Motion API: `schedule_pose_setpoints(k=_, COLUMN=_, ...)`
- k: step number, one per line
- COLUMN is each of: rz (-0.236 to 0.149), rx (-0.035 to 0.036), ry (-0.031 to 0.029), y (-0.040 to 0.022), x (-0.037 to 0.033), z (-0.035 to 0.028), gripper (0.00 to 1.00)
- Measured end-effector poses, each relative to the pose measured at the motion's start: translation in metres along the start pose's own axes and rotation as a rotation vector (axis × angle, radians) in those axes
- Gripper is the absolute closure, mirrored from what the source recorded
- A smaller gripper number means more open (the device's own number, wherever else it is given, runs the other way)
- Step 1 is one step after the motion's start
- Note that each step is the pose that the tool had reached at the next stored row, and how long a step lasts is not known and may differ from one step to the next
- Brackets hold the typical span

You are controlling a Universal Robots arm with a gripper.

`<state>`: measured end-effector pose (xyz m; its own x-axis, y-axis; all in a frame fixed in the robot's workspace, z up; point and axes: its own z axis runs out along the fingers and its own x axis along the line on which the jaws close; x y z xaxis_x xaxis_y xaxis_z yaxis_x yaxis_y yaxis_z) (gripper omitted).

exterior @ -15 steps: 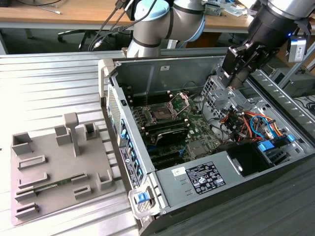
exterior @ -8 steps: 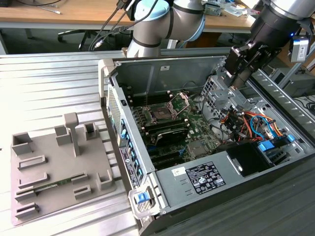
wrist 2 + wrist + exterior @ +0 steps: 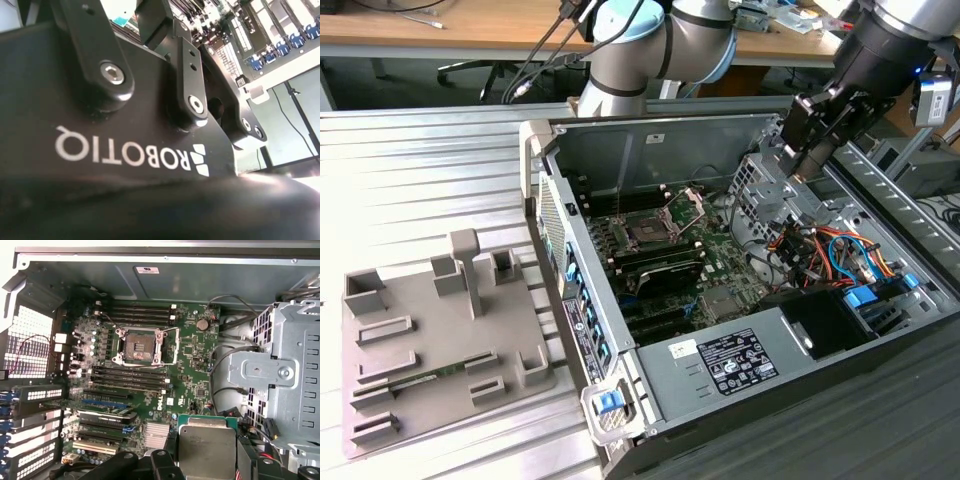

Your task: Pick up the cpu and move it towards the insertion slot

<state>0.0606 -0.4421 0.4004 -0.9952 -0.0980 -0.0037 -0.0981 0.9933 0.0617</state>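
The arm reached down from the far right of the exterior view, its pincer (image 3: 807, 165) hanging over the open computer case (image 3: 620, 130) by the drive cage (image 3: 280, 370). The pincer held the cpu (image 3: 207, 450), silvery top showing in the first wrist view. The insertion slot (image 3: 141, 346) sat well apart, its bracket raised.

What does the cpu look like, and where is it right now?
The cpu is a flat square chip with a dull silvery metal top and a thin green edge along one side. In the first wrist view it sits level between the gripper's black fingers, which close on its sides, so it is held up in the air. It hangs over the open computer case, by the drive cage and apart from the slot, which is open and empty.
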Motion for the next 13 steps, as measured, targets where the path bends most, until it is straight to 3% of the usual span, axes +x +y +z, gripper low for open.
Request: schedule_pose_setpoints(k=13, rz=0.0, rx=-0.0001, ry=0.0, y=-0.0011, x=-0.0115, z=0.0, gripper=0.45)
